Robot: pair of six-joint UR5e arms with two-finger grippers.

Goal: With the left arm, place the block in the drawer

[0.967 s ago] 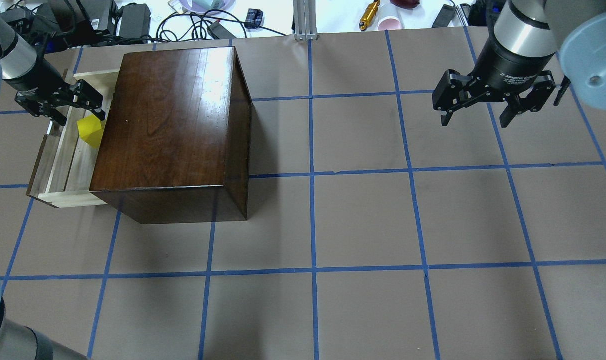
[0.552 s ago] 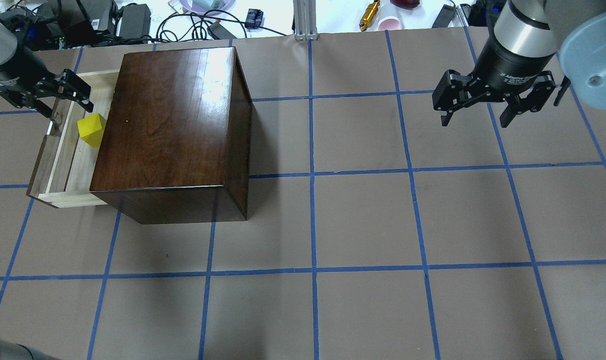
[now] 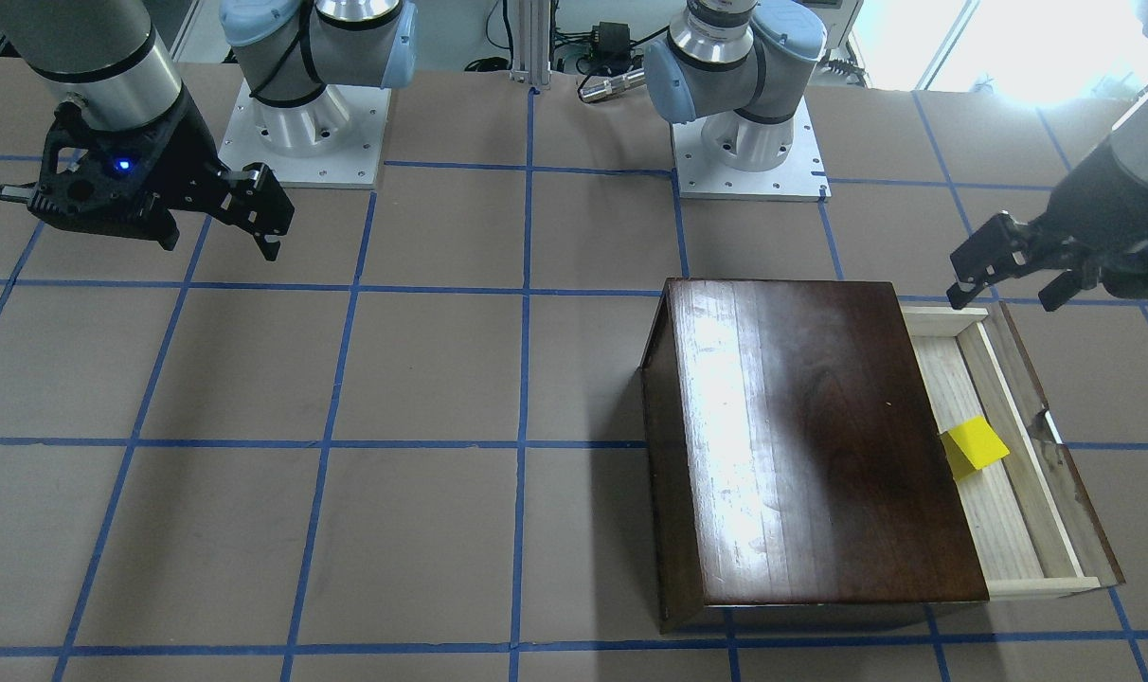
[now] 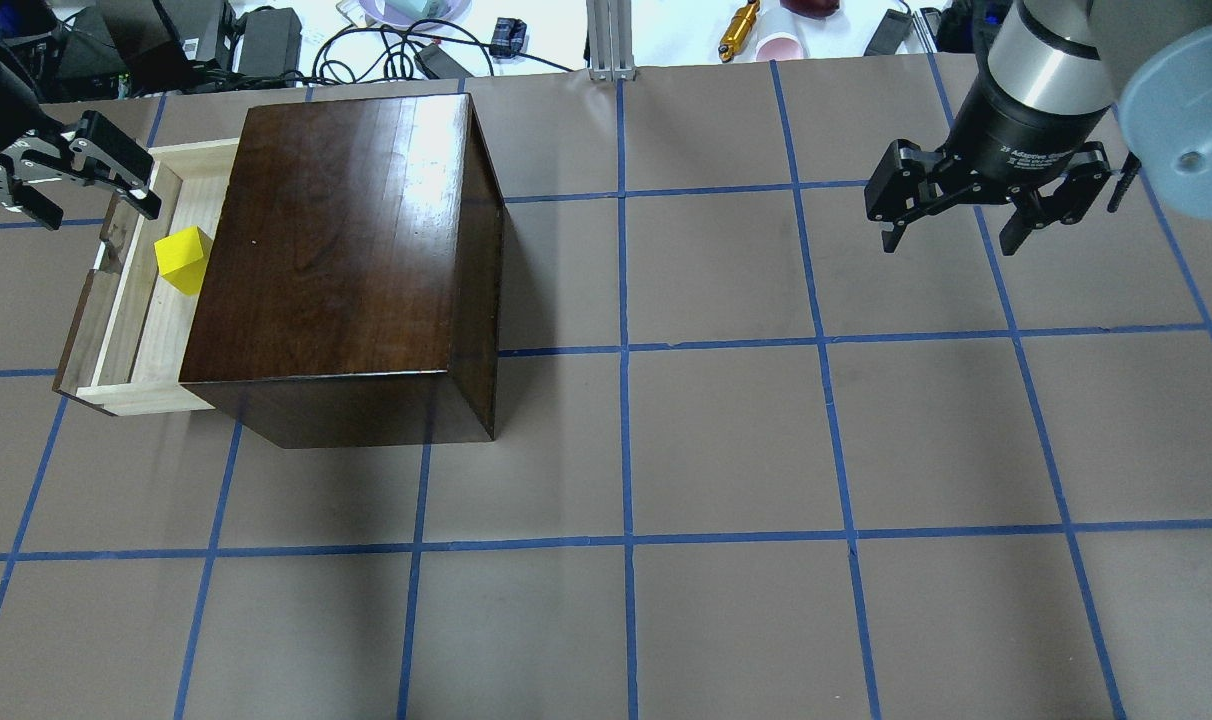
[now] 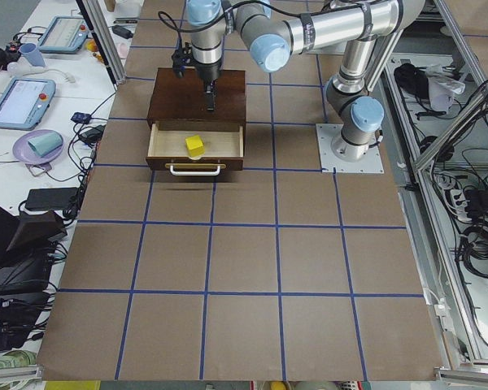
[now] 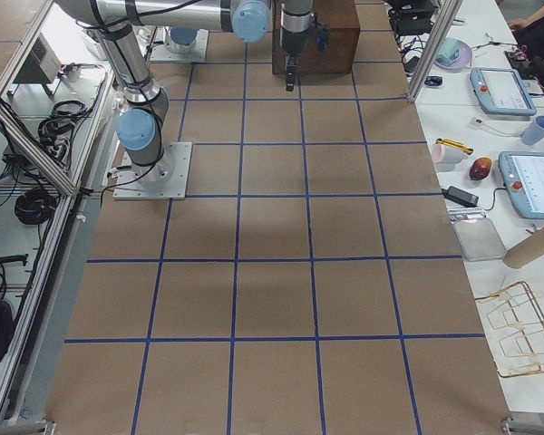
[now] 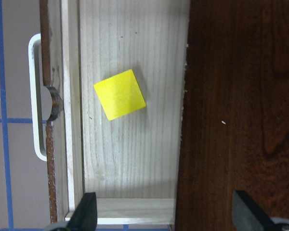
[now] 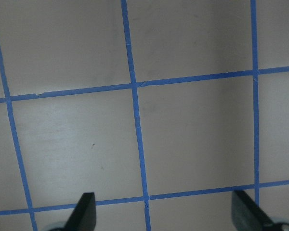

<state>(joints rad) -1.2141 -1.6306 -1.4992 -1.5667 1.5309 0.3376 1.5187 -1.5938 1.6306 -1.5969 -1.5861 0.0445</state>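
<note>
Since a second ago my left gripper point(image 4: 101, 215) has drawn back, fingers spread and empty, leaving the block point(image 4: 184, 258) lying in the open drawer point(image 4: 116, 300). Dipping now could clip the drawer's rim.

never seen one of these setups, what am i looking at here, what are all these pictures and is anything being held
Two robot arms stand at a taped table, each ending in a two-finger gripper. One camera looks down from behind the robot, one faces it, two watch from the table's ends, one sits on each wrist. On the table is a dark wooden cabinet with its drawer pulled out; a yellow block lies in it. The left gripper hangs open by the drawer, the right gripper open over the table. Nothing is held.
</note>
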